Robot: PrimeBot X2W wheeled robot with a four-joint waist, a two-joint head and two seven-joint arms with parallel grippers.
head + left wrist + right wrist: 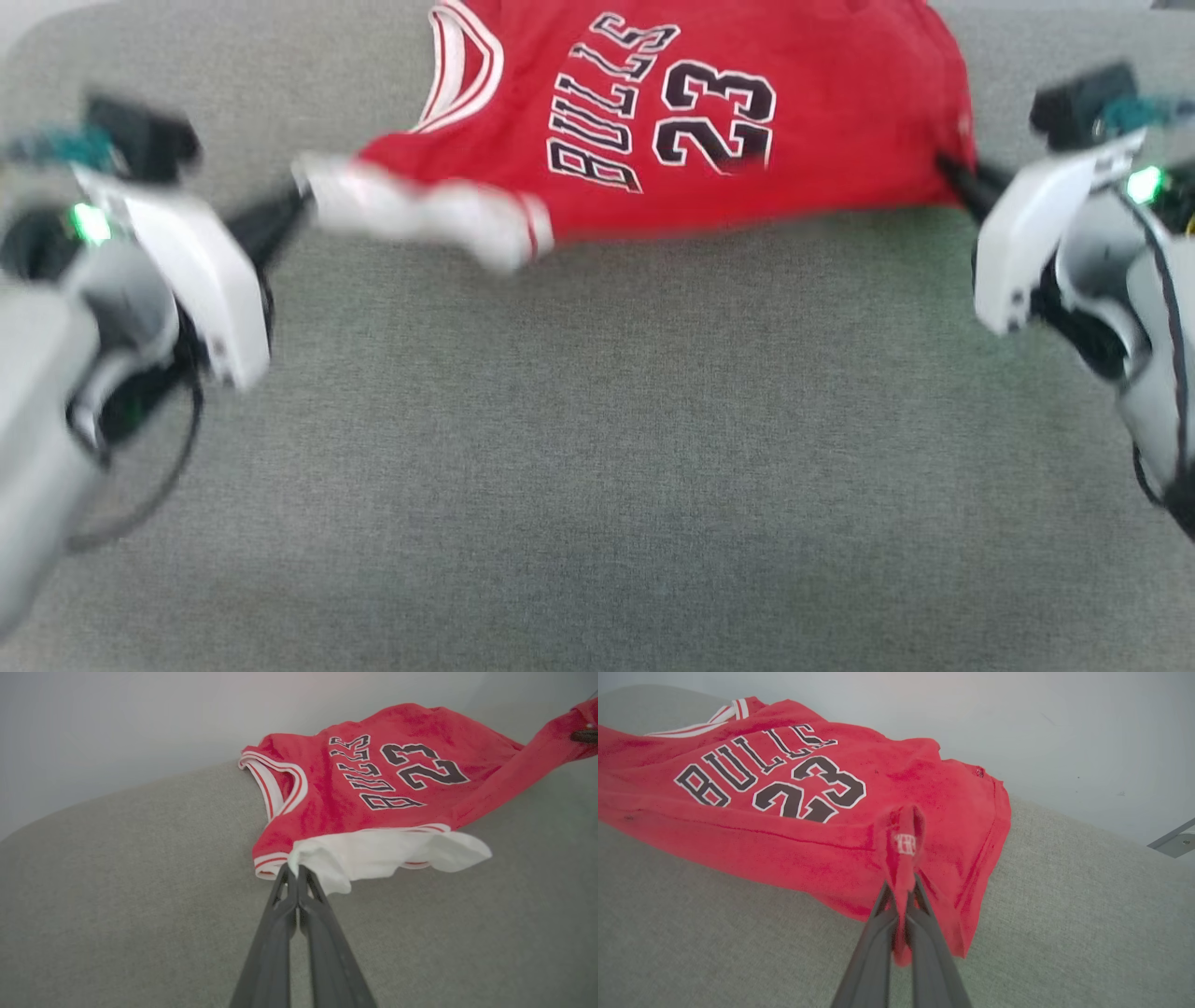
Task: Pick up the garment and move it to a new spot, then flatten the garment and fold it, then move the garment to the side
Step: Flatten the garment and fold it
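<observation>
Left tool [301, 194] closed, pinching the white fabric corner at the left near edge of the jersey [840, 112]. Jersey lies at the far middle of the grey surface [597, 420], front up, black lettering and number showing, near edge stretched between both tools. Right tool [945, 170] closed, gripping a bunched red corner at the jersey's right near edge.

Red jersey [766, 177], blk/white lettering

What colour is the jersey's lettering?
Black with white outlines on the red garment; clearest in the right wrist view.
</observation>
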